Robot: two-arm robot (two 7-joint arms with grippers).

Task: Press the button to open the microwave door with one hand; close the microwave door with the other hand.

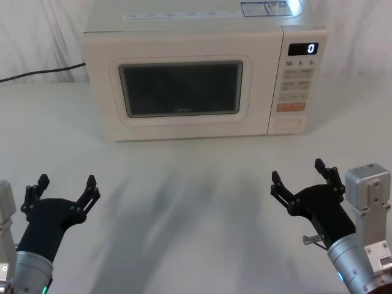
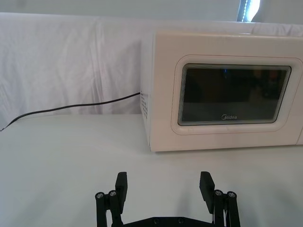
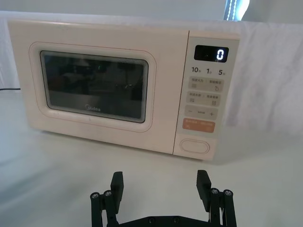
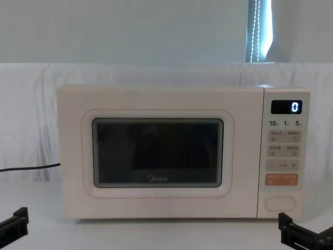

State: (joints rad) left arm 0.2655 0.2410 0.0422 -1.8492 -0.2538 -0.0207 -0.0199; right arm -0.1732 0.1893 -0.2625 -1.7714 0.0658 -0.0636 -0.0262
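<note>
Here, left to right:
Left gripper (image 1: 65, 186): low over the table (image 1: 196, 202) near its front left corner, fingers spread wide, nothing between them, touching nothing.
Black cable (image 2: 71, 108): lying on the table toward the back left, running to the microwave's side.
Microwave door (image 1: 180, 92): closed flush with the cream body, dark window facing the robot, toward the table's back edge, about centre.
Display (image 3: 211, 53): lit, reading 0, atop the control panel.
Button (image 3: 194, 145): bottom of the control panel, just under the orange key (image 3: 199, 126), untouched.
Right gripper (image 1: 302, 178): near the front right corner, well short of the microwave, fingers held wide apart, empty.
</note>
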